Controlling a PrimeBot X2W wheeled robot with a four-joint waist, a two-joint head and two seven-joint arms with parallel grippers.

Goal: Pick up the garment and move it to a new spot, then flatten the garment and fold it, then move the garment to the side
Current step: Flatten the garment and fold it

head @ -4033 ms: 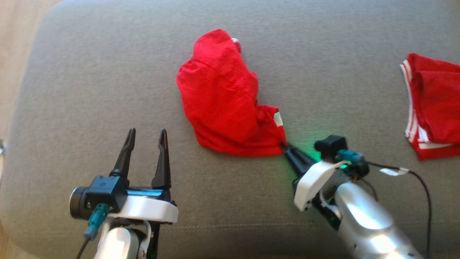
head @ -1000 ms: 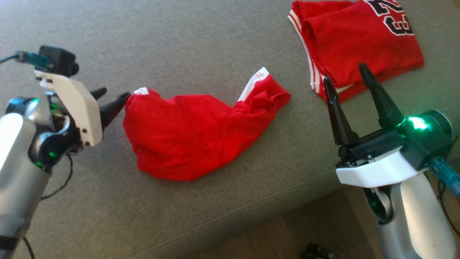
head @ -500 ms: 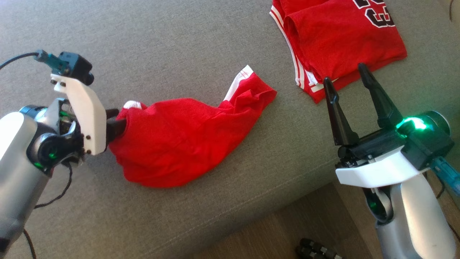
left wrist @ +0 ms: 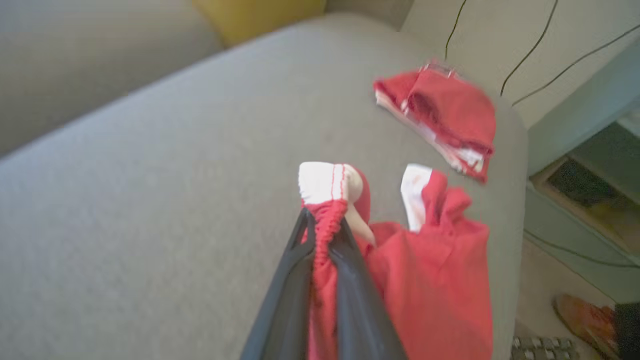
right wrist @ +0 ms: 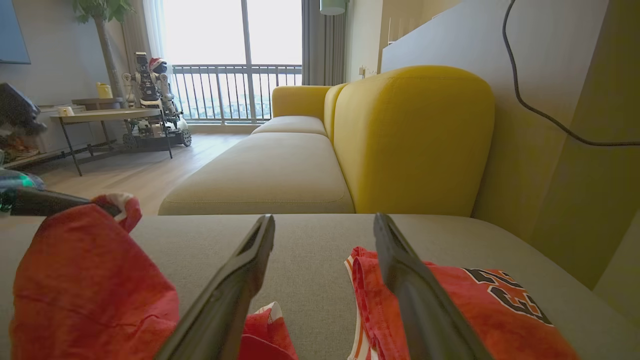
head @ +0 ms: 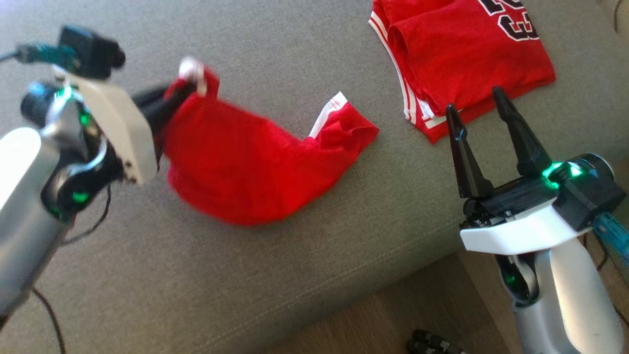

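Now garment (head: 236,167) end higher than before

Red garment (head: 236,167) in left tool (head: 185,90)

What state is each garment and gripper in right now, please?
garment: crumpled, one end lifted, other end on the sofa
jersey: folded, lying on the sofa
left gripper: jaws shut on the garment
right gripper: jaws open, empty

Silver forearms (head: 565,305), white wrist shells (head: 516,236), black cams (head: 88,44) w/ teal plugs (head: 609,231), green LEDs (head: 557,169), long dark claw fingers (head: 521,132)
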